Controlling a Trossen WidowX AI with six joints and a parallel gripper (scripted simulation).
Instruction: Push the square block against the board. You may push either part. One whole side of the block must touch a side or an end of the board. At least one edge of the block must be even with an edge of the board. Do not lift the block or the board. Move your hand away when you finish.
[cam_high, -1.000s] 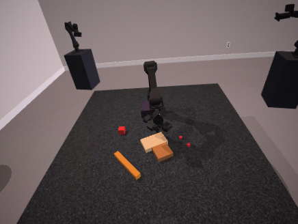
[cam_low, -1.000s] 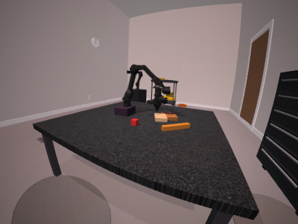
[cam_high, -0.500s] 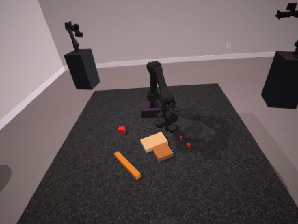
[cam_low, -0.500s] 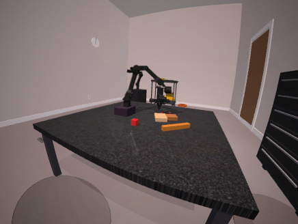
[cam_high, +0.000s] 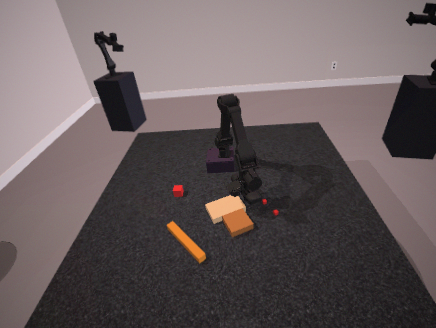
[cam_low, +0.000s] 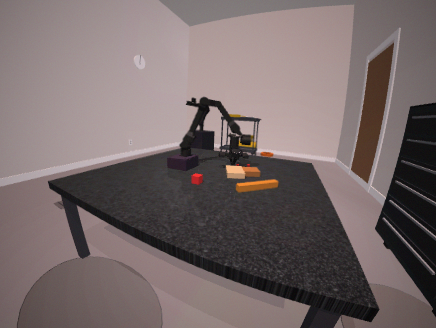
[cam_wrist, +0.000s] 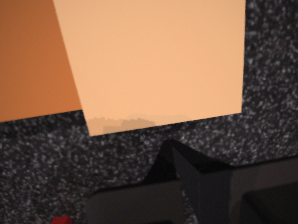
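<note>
The light tan board (cam_high: 225, 207) (cam_low: 235, 172) (cam_wrist: 160, 60) lies flat. The brown square block (cam_high: 238, 223) (cam_low: 252, 172) (cam_wrist: 30, 60) lies flat along one long side of it. No gap shows between them in the wrist view, but whether the whole side touches is hard to tell. In the wrist view the board's near end reaches past the block's near edge, so these two edges are not even. My gripper (cam_high: 242, 195) (cam_low: 233, 163) (cam_wrist: 169, 144) is shut and empty, just off that end of the board.
An orange bar (cam_high: 186, 242) (cam_low: 257, 186) lies in front of the board and block. A red cube (cam_high: 178, 191) (cam_low: 197, 178) lies to the left in the top view. Two small red pieces (cam_high: 264, 202) (cam_high: 276, 212) lie to the right of the board and block.
</note>
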